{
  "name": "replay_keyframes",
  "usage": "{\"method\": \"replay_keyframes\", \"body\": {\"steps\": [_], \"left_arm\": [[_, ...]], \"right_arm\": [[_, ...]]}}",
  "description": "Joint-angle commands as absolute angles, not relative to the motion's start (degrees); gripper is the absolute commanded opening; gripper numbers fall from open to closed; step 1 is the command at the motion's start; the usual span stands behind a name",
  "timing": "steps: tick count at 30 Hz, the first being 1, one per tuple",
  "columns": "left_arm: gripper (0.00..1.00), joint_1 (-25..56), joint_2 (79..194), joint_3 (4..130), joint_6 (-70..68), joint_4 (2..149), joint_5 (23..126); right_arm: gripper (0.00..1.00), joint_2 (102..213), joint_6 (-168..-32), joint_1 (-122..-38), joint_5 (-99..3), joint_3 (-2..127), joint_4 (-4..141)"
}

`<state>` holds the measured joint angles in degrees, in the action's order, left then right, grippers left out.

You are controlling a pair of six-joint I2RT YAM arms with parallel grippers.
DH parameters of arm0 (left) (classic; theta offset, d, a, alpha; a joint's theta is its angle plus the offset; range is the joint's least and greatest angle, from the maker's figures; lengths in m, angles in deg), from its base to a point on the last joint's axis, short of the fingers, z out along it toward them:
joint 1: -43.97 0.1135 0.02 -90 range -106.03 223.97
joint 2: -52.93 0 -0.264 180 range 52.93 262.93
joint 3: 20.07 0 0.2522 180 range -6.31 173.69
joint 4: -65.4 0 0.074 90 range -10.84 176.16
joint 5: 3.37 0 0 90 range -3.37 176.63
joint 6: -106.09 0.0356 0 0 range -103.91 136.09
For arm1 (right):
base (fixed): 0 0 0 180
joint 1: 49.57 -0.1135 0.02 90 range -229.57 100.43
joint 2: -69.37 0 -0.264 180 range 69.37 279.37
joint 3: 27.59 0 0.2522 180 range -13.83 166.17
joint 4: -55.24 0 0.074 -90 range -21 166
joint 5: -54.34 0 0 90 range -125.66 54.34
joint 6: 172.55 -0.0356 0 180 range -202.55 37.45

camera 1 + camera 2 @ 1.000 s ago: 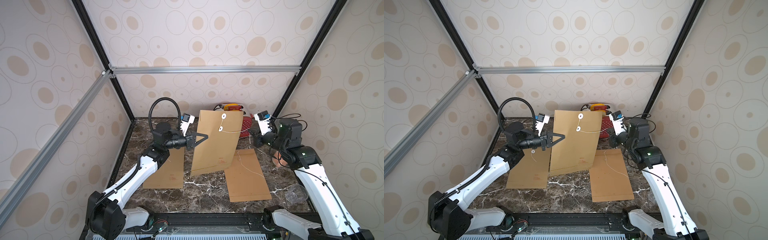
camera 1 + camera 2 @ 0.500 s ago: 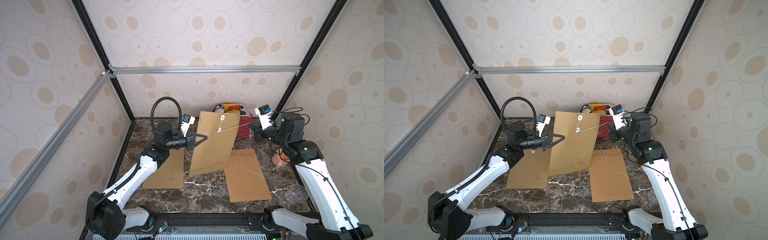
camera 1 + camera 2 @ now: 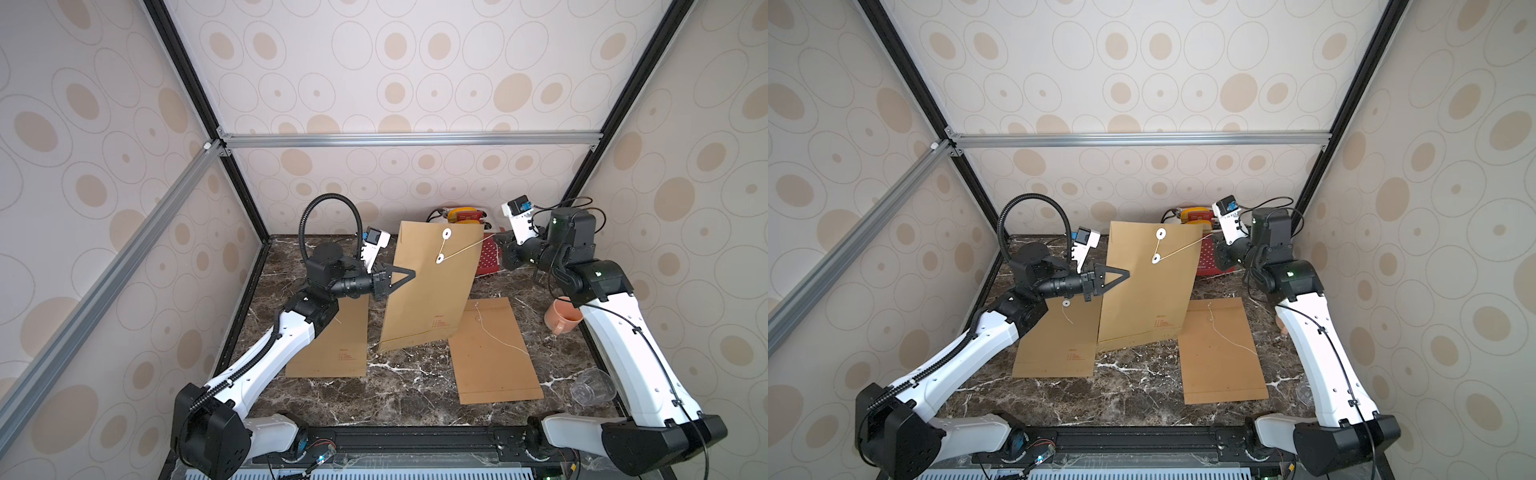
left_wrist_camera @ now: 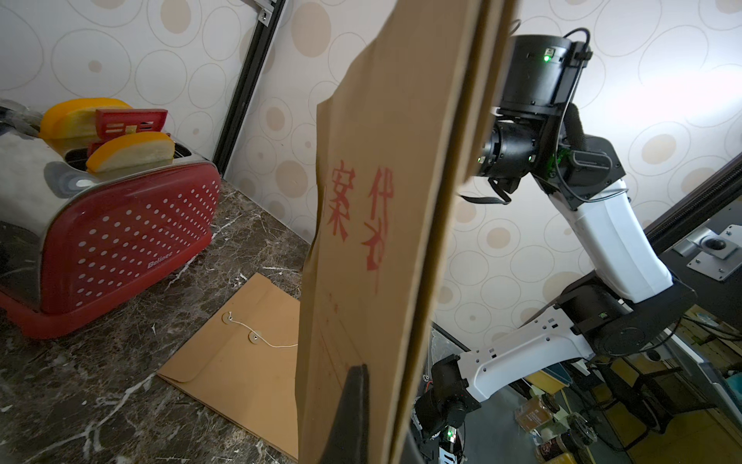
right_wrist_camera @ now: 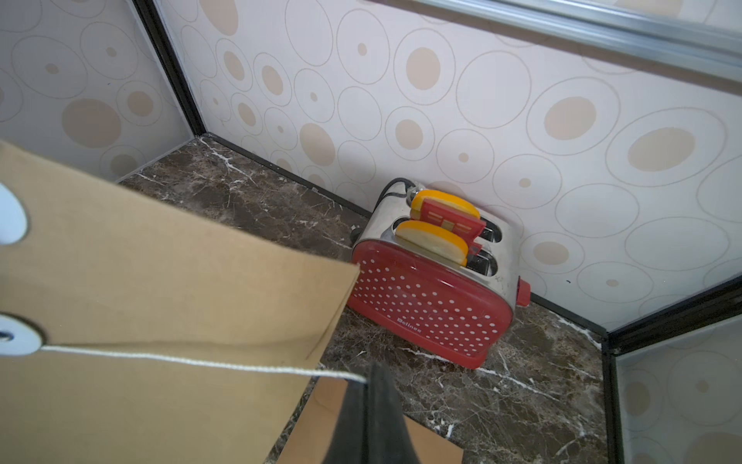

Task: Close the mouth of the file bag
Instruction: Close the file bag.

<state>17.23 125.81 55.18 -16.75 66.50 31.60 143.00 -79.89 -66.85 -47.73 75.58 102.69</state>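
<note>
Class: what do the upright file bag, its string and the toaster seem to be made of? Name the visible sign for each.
Upright file bag: matt brown kraft paper, likely; folded seams, stiff flat face. Its string: thin white cotton-like cord, fibrous twist. The toaster: glossy red sides, probably plastic; shiny metal top with reflections.

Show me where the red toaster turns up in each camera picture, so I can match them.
Top view: toaster at the back wall, mostly hidden behind the standing envelope.
Top view: toaster again at the back, peeking past the envelope.
Left wrist: toaster in full on the table, beside the envelope.
Right wrist: toaster in full against the wall, beyond the envelope.
Shared landmark: the envelope.
</note>
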Motion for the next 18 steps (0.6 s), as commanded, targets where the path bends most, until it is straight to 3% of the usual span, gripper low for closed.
{"method": "replay_keyframes", "body": {"steps": [1, 12, 18], "left_arm": [[0.0, 17.11, 124.87, 57.33, -17.24, 63.96, 30.51], [0.0, 16.97, 125.97, 58.44, -15.89, 67.81, 32.12], [0.0, 16.89, 126.65, 59.43, -14.43, 70.86, 32.56]], "right_arm": [[0.0, 144.28, -79.31, -66.64, -47.59, 78.66, 102.66], [0.0, 146.63, -81.44, -68.76, -53.04, 83.02, 101.44], [0.0, 146.83, -78.99, -73.83, -49.28, 82.96, 100.27]]}}
